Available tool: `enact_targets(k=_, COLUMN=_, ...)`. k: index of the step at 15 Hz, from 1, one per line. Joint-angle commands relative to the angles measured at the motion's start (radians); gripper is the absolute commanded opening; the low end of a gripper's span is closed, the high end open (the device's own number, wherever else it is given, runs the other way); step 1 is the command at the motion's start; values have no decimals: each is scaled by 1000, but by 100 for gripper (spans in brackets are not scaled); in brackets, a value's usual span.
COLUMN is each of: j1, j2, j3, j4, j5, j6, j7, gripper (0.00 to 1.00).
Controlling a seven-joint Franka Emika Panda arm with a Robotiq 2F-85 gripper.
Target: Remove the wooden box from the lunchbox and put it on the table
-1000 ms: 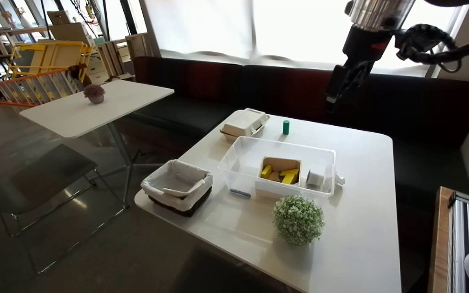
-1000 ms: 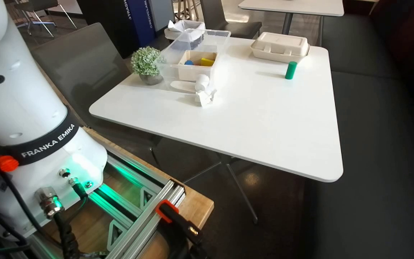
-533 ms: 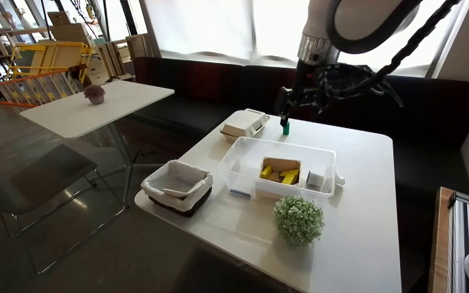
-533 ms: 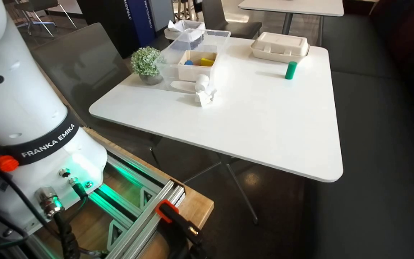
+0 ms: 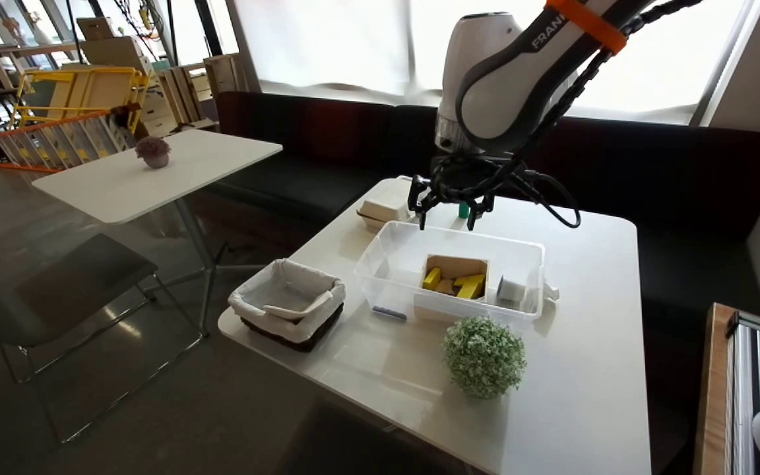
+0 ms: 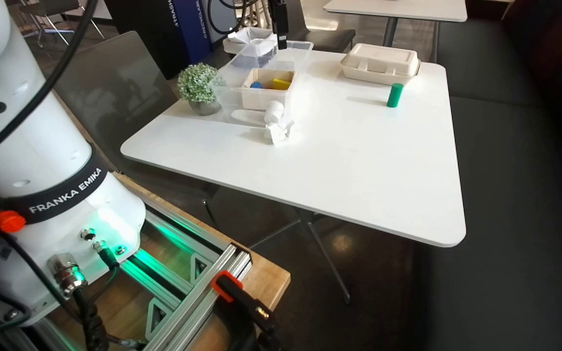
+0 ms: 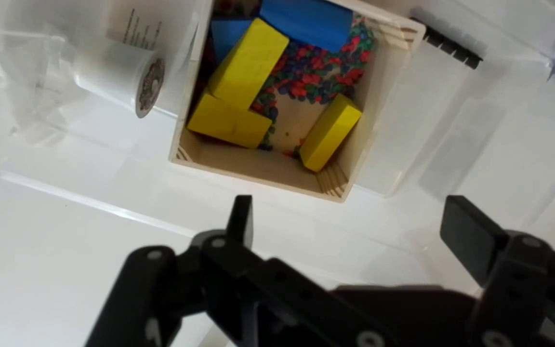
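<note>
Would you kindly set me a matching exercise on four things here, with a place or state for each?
Column one:
1. wooden box
2. gripper
3. green cylinder
4. clamshell container

Column two:
A. standing upright on the table
B. beige and closed
C. inside the lunchbox
D. open, holding nothing

Pairs: 1-C; 2-D; 3-A; 4-B

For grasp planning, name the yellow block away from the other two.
In the wrist view, the lower-right yellow block in the wooden box; the other two crowd together at left.
</note>
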Motion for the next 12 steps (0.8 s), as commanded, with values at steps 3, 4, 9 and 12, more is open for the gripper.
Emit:
enact_targets(k=3, j1=28, j2=-19, j3=-32, j4=-1, j5=7, j6=-3, j7=-12, gripper=100)
enact_targets(k=4, j1=28, j2=-25, j3=-32, j4=-1, j5=6, j6=-3, j7=-12, gripper=100)
enact_targets(k=9, j1=31, j2=51, j3=-36, j4=42, j5=46, j6=1, j7=-15, gripper=100)
enact_targets(k=12, j1=35, j2=123, j3=-40, j4=79, j5=71, j6=11, j7=-39, gripper=100)
